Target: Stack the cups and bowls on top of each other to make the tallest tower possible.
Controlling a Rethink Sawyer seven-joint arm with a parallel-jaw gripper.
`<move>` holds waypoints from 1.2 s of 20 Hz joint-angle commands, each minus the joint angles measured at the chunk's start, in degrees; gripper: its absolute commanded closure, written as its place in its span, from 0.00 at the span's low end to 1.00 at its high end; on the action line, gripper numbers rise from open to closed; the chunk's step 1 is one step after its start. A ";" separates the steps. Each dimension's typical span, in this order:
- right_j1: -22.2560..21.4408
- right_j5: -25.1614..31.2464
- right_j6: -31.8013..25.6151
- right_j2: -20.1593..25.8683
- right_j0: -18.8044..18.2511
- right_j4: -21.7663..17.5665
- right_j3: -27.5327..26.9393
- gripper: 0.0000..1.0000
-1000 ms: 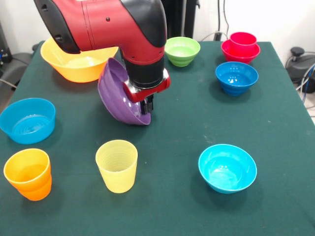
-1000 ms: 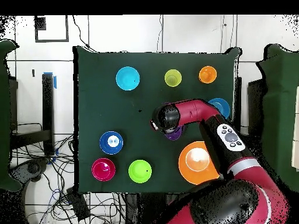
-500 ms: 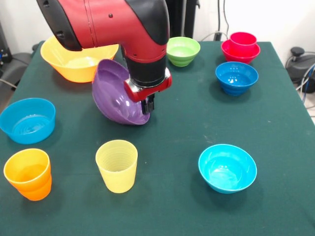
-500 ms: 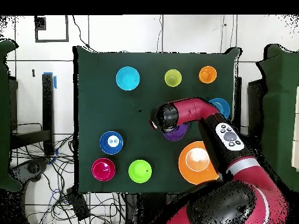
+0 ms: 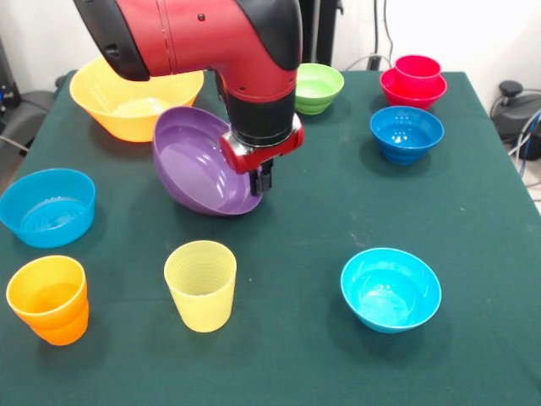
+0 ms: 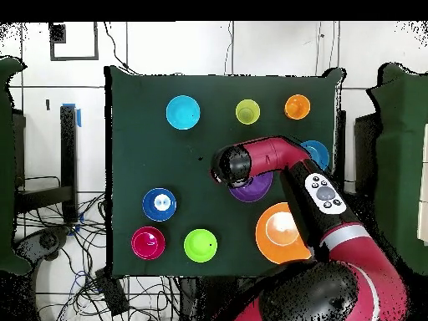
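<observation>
You are holding the wide, shallow, glossy purple plastic bowl (image 5: 203, 173): the black two-fingered gripper (image 5: 265, 179) is pinching its rim, and the bowl is resting tilted, its opening facing the camera, on the green cloth-covered table (image 5: 338, 203), just in front of the large yellow-orange plastic bowl (image 5: 127, 101). Judging by the task, this is the pick-up step, so you will next need to choose a base. The short tower, a smooth red plastic tumbler (image 5: 418, 68) sitting in a small red plastic bowl (image 5: 412, 91), is standing at the far corner, well apart. A wide bowl probably suits the bottom, so level it before letting go. The front view is showing the tilt and the grip; the overhead view is hiding both under the arm, leaving a purple sliver (image 6: 251, 188), but it is laying out the spacing of everything.
</observation>
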 commanded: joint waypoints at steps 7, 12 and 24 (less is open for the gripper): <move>0.52 3.99 -3.94 -1.30 2.23 0.63 -0.55 1.00; 0.36 4.53 -4.31 -1.30 2.30 1.03 -0.57 1.00; -3.43 6.62 -5.38 -0.56 3.10 2.27 -0.46 0.00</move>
